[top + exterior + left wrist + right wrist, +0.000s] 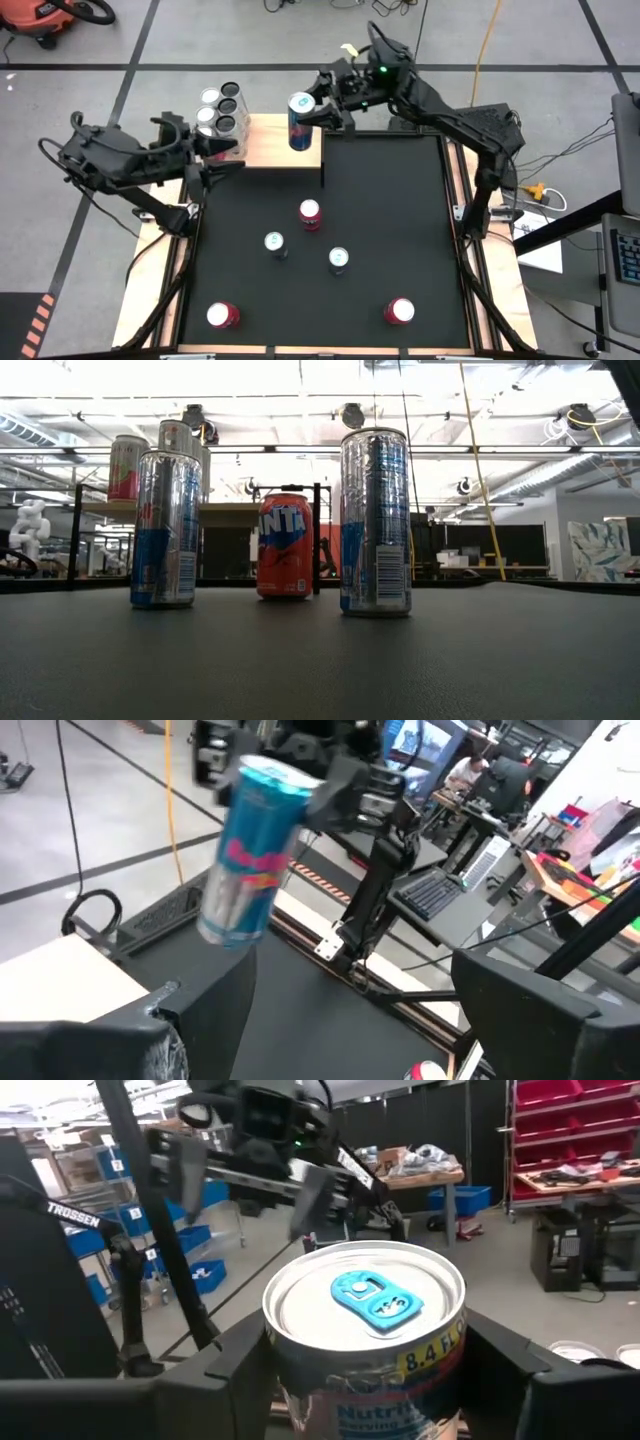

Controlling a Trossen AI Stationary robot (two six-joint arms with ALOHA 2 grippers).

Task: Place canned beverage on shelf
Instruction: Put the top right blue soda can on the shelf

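Note:
A blue and silver beverage can (301, 118) hangs over the right part of the pale wooden shelf (265, 145), with my right gripper (325, 108) shut on it. The right wrist view shows the can's top and blue tab (372, 1300) between the fingers. In the left wrist view the same can (250, 850) shows in the air beyond the shelf board (50, 975). My left gripper (215, 152) stands open at the shelf's left edge, beside several cans (222, 110) standing on the shelf's far left corner. Nothing is between its fingers. My right gripper pinches the can's side wall near the top (300, 1370) between its two fingers (225, 1370), one on each side. The fingers come level from the table's right side. The can is lifted clear of the shelf, top up.
Several more cans stand on the black mat (400, 180): a red one (310, 213), two silver ones (275, 243) (339, 259), and two red ones near the front edge (222, 315) (400, 311). A thin black post (322, 165) marks the shelf's right edge.

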